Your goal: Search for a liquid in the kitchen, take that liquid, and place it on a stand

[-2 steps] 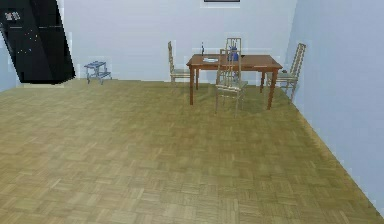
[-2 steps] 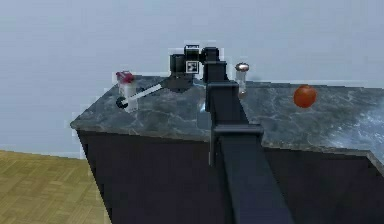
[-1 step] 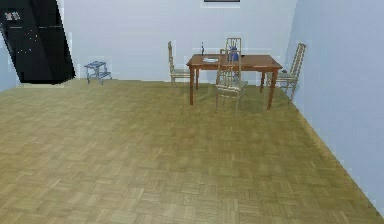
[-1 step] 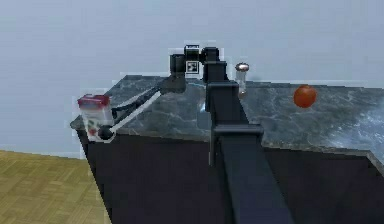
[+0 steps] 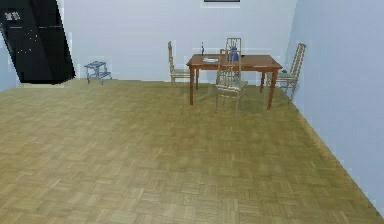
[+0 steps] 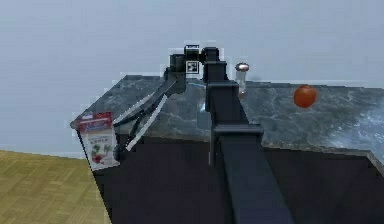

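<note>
Slanting down toward the arm side view's left from the arm's far end, the gripper (image 6: pixel 122 148) holds a flat white package (image 6: pixel 97 140) with a red top and small red and green marks on its face. The package hangs at the fingertips, past the counter's corner and clear of every surface, tilted a little, with the dark cabinet front (image 6: pixel 170 185) and a strip of wood floor behind and below it. Whether it is the liquid cannot be read from its shape. The arm (image 6: pixel 232 140) rises as a dark square bar across the counter (image 6: pixel 290 120), whose top is dark and marbled. On that top, just right of the arm's far end, stands a small silver-capped shaker (image 6: pixel 242 75); farther right lies a round orange-red fruit (image 6: pixel 305 96), well apart from the package. A pale wall runs behind.

Ahead, the forward view has parquet floor (image 5: pixel 150 160) running to a brown dining table (image 5: pixel 235 63) with chairs (image 5: pixel 230 88) around it and a few small things on top. A black fridge (image 5: pixel 35 40) stands at the left, and near it a small low stand (image 5: pixel 97 70) sits against the wall.
</note>
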